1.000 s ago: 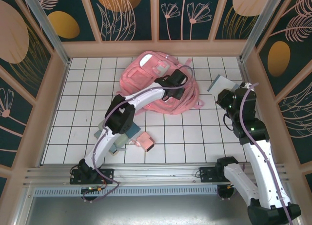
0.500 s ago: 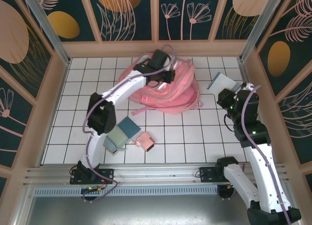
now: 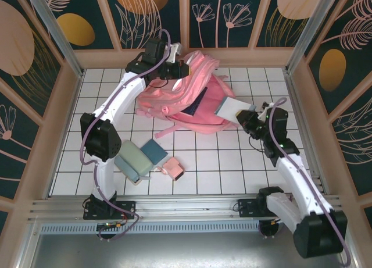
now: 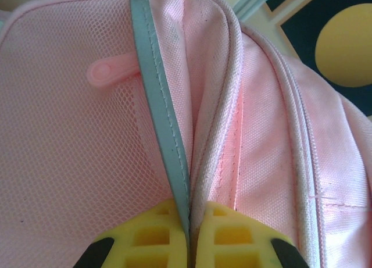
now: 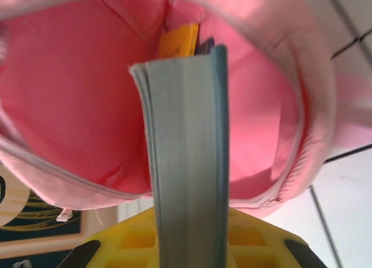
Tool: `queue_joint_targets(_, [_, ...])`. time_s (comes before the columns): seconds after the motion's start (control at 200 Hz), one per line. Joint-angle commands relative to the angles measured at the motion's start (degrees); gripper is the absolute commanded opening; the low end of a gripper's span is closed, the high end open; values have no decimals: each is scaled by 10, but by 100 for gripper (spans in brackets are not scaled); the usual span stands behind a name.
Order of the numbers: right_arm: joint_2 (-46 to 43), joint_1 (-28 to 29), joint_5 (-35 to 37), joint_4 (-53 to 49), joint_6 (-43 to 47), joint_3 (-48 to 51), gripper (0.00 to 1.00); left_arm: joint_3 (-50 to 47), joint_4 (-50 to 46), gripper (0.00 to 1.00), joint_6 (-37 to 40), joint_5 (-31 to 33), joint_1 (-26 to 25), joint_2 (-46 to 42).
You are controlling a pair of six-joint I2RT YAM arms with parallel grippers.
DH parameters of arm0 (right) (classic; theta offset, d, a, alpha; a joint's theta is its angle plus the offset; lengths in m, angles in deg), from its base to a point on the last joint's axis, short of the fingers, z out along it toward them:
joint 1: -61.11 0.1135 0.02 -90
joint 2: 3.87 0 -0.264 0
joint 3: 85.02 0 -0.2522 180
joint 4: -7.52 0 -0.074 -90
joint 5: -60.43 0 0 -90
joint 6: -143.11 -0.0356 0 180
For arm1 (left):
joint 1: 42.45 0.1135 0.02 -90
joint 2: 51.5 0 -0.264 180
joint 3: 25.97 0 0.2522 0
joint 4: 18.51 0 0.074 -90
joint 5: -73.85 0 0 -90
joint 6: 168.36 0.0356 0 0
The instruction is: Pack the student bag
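Book [image 5: 187, 163] edge w/in student bag [image 5: 70, 88] mouth

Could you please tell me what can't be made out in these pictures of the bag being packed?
- Right wrist view: the book in the right pincer hides the middle of the inside of the student bag; the orange item behind it is mostly covered.
- Left wrist view: the left pincer, pinching the bag's edge, is cut off by the bottom edge.
- Top view: the book's cover is too small to read.
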State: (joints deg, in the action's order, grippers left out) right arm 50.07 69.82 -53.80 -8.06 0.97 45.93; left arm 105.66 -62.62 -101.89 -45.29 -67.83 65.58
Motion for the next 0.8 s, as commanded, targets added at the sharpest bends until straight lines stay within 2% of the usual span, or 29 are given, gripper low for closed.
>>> queue_joint_targets(0.0, [64, 16, -80, 176, -72, -14, 0, 40, 77, 0, -20, -81, -1, -42])
queue_joint_targets(0.205, [215, 113, -10, 205, -41, -108, 0, 32, 121, 0, -63, -105, -1, -51])
queue_joint_targets(0.35, [346, 143, 18, 226, -61, -188, 0, 22, 148, 0, -84, -136, 0, -54])
queue_joint_targets(0.5, [488, 174, 30, 236, -97, -290, 0, 12, 158, 0, -96, -136, 2, -56])
queue_joint_targets(0.721, [675, 211, -14, 220, -123, -471, 15, -13, 191, 0, -125, -131, 14, -55])
queue_joint_targets(0.796, [708, 219, -6, 184, -121, -513, 39, -11, 195, 0, -134, -138, 19, -48])
